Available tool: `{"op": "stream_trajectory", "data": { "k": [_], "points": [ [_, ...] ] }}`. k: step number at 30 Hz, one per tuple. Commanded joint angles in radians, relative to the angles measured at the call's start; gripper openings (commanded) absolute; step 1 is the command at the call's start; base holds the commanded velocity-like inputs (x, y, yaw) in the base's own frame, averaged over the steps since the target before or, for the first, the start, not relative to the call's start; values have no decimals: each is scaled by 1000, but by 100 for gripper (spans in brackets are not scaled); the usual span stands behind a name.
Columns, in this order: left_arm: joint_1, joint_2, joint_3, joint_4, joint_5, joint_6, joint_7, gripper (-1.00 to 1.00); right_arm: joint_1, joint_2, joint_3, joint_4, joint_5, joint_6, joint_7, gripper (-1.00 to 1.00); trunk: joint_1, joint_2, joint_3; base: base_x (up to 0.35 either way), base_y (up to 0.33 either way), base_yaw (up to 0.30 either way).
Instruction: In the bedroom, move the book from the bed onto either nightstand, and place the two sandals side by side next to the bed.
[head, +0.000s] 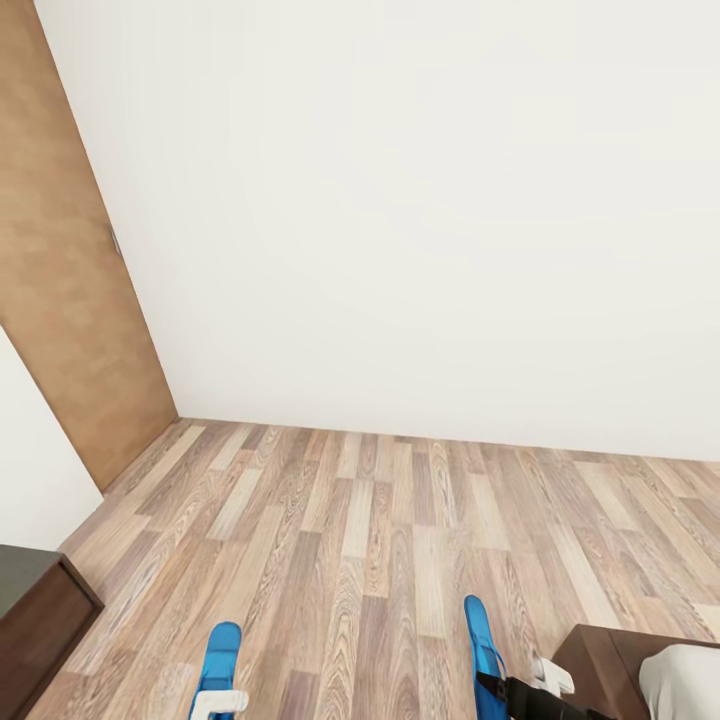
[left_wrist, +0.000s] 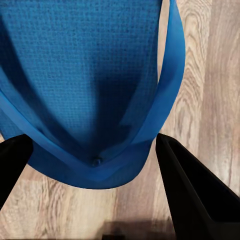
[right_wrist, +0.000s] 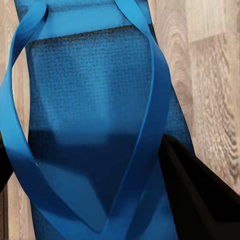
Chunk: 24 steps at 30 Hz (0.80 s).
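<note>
L jaws (left_wrist: 95, 200) pinching blue sandal (left_wrist: 85, 75); R jaws (right_wrist: 95, 200) pinching 2nd sandal (right_wrist: 90, 115), above plank floor (head: 380, 520).

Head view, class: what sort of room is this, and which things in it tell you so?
Probably a bedroom. A pale mattress on a dark wooden frame sits at lower right, a dark wooden cabinet at lower left, and a wood-plank floor meets plain white walls and a brown door.

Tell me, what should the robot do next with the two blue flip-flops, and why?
Probably turn toward the bed and carry both sandals there. The left sandal and right sandal appear held at the end effectors, apart from each other, facing a bare wall.
</note>
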Motion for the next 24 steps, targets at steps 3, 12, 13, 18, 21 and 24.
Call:
{"op": "stream_trajectory", "data": {
  "k": [3,12,13,18,21,24],
  "points": [
    [-1,1,-9,6,8,-7,-3,-100,0,-1,6,0,-12,9,0,-100,0,0,-1,0,0,0],
    [-1,-3,-11,10,5,-5,-5,-100,0,0,6,75,-14,8,1,-100,0,0,-1,0,0,0],
    [-1,-2,-11,9,6,-6,-5,-100,0,1,6,76,-14,8,1,-100,0,0,-1,0,0,0],
    [-1,-2,-11,9,7,-8,-5,-100,0,0,5,77,-18,8,6,-100,0,0,-1,0,0,0],
    [-1,-2,-11,9,8,-8,-5,-100,0,-1,5,76,-18,8,9,-100,0,0,-1,0,0,8],
    [-1,-4,-11,10,8,-8,-5,-100,0,-1,6,76,-18,8,9,-100,0,0,-1,0,0,180]
  ]
}}
